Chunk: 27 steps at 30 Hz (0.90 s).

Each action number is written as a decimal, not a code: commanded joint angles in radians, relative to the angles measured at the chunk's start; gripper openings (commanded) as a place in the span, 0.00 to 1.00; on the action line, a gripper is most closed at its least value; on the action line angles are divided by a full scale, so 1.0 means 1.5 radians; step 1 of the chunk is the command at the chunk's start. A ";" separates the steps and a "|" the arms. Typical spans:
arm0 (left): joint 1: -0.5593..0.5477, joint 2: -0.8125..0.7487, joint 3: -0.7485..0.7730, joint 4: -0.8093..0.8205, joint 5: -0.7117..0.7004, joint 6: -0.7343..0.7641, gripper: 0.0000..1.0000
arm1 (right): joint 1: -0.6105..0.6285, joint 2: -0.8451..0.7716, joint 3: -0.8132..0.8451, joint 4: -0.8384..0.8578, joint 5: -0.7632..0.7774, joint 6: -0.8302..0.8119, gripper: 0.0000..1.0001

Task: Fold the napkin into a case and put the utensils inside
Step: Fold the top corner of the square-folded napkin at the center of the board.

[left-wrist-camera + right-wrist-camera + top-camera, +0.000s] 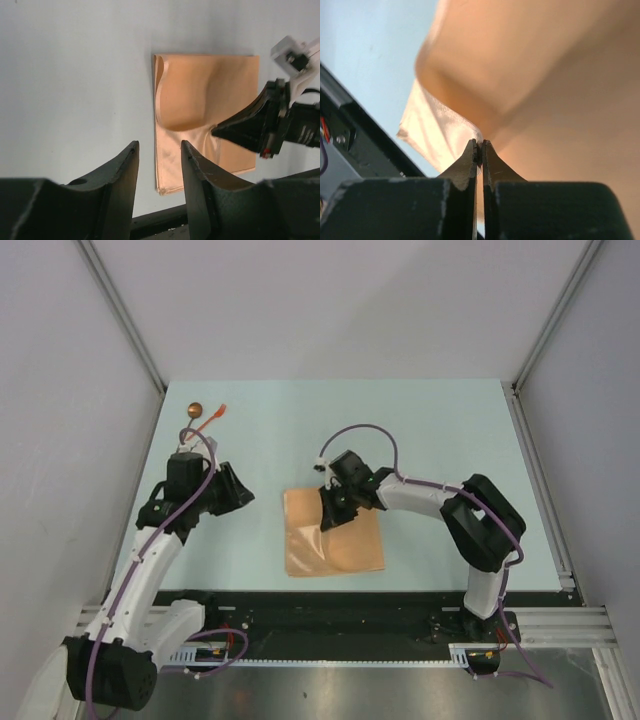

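Tan-orange cloth fills most of my right wrist view. The napkin (560,75) lies folded into a layered square in the middle of the worktop (420,420), towards its near edge, and its upper layer is pulled up into a soft tent. My right end effector (479,150) is clenched on that upper layer, tips pressed together with only a thin edge of fabric between them. My left end effector (159,147) hangs part-open and grasps nothing, off to the left of the napkin and facing it. The utensils lie at the far left corner: the spoon (192,412) and the orange-red fork (214,417), just beside each other and well apart from the cloth.

I judge the case to be only part made, and this fold could go wrong in several ways:

- **Slipping:** My pinch is shallow, so the fabric may slide out as I carry it across.
- **Extra layers:** I cannot tell whether I hold one layer or more. If a lower layer is caught too, the whole stack will lift.
- **Dragging:** Nothing pins the napkin down, so a sideways pull could drag the square towards the black rail (350,602).
- **Creasing:** The raised cloth is slack and could land creased, leaving a mouth too tight for the spoon.
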 commanded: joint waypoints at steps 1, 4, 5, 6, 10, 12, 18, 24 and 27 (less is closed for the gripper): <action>0.006 0.022 -0.009 0.044 0.044 -0.021 0.43 | -0.075 -0.030 -0.019 0.034 0.022 -0.013 0.00; 0.006 0.026 -0.010 0.045 0.043 -0.021 0.43 | -0.110 -0.028 -0.027 0.040 0.014 -0.024 0.00; 0.006 0.025 -0.011 0.045 0.043 -0.021 0.43 | -0.132 -0.028 -0.027 0.041 0.012 -0.026 0.00; 0.006 0.027 -0.013 0.047 0.043 -0.021 0.43 | -0.141 -0.028 -0.030 0.044 0.010 -0.031 0.00; 0.006 0.039 -0.020 0.052 0.052 -0.023 0.43 | -0.177 -0.026 -0.032 0.058 -0.005 -0.045 0.00; 0.006 0.042 -0.024 0.058 0.055 -0.026 0.43 | -0.191 -0.022 -0.028 0.060 -0.010 -0.052 0.00; 0.006 0.058 -0.028 0.069 0.070 -0.032 0.43 | -0.227 -0.011 -0.011 0.059 -0.024 -0.070 0.02; 0.005 0.064 -0.038 0.081 0.076 -0.039 0.43 | -0.241 -0.002 0.009 0.049 -0.039 -0.087 0.12; 0.005 0.070 -0.045 0.094 0.086 -0.043 0.43 | -0.247 0.006 0.026 0.043 -0.050 -0.095 0.16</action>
